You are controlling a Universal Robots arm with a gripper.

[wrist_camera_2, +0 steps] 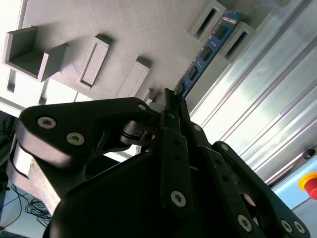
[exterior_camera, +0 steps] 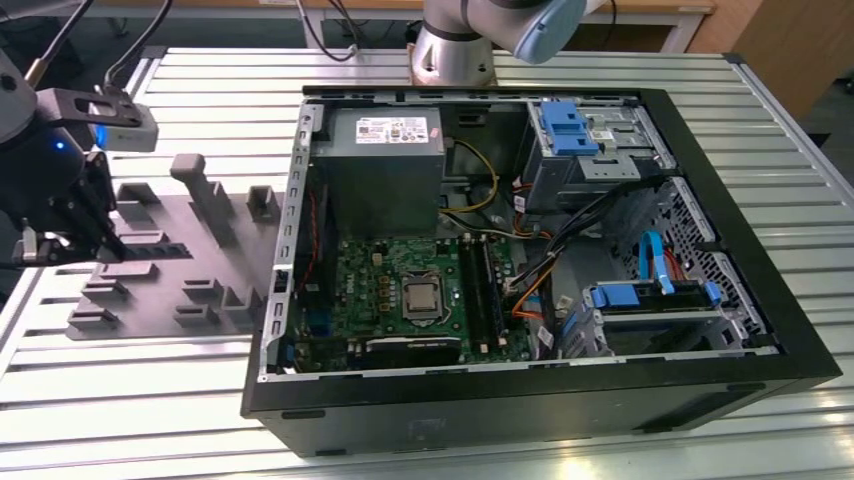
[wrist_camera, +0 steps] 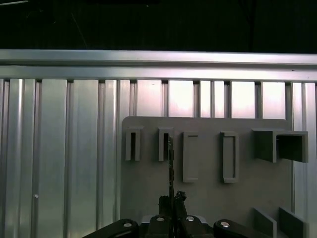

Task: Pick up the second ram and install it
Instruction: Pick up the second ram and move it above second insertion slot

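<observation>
Second ram (wrist_camera_2: 205, 52) is seen as blue board with black chips; fixture plate (exterior_camera: 174, 260) plain grey; table (exterior_camera: 134, 400) ribbed silver; motherboard (exterior_camera: 387, 280) green, case (exterior_camera: 534, 402) black, drive latches (exterior_camera: 567, 125) blue; gripper (wrist_camera_2: 167, 96) matte black

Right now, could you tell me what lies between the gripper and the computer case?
In the exterior view, the grey fixture plate with its blocks lies between the gripper and the case.

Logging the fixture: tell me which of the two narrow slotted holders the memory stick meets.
The inner holder, beside the rectangular frames, not the outer holder at the fixture plate edge. The second ram runs from the gripper straight to it.
</observation>
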